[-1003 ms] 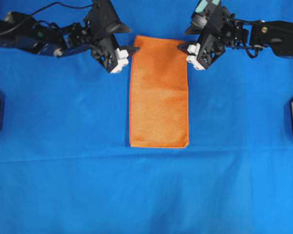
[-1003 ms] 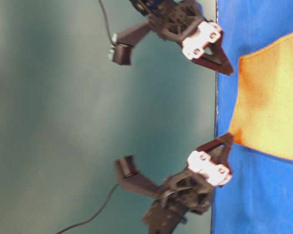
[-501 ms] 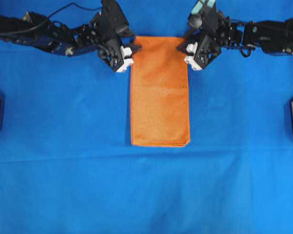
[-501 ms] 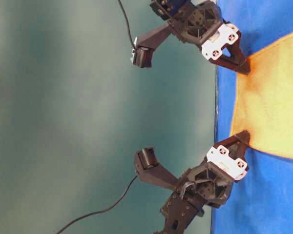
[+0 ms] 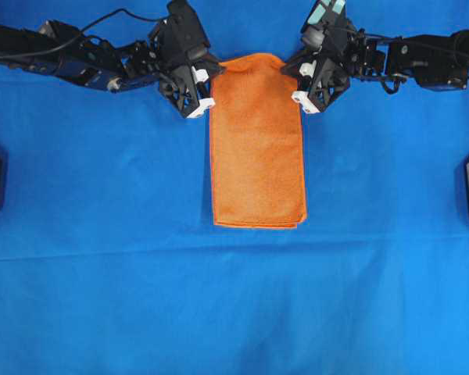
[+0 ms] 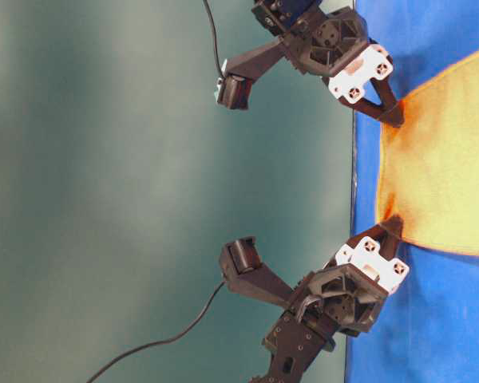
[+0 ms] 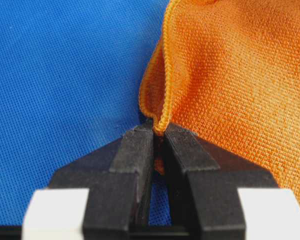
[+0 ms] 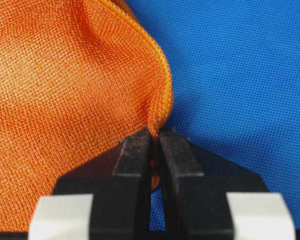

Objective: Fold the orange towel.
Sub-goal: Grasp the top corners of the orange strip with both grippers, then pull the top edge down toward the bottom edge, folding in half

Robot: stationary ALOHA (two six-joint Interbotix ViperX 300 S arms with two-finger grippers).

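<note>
At the far left of the overhead view, the left arm (image 5: 70, 58) reaches in from the left edge, near the top, a black cable looping above it. Its gripper, the left gripper (image 5: 209, 73), has its black fingers (image 7: 135, 160) pressed together on the upper left corner of the orange towel (image 5: 256, 141), and the left wrist view shows the stitched hem caught in the narrow slit between them, with the cloth bunched into a small fold just above the tips.

The orange towel lies in the upper middle of the blue cloth-covered surface (image 5: 219, 312) as a tall narrow rectangle, folded so that layered edges show along its lower end. Its top edge bulges upward between the two grippers, while the rest lies flat. In the table-level view the pinched end of the towel (image 6: 443, 171) stands slightly off the surface between the two sets of fingertips.

To the right, the right gripper (image 5: 291, 72) pinches the towel's upper right corner; in the right wrist view its fingers (image 8: 135, 165) are closed on the hem, which curves down into the grip. The right arm (image 5: 422, 61) extends away toward the upper right edge.
</note>
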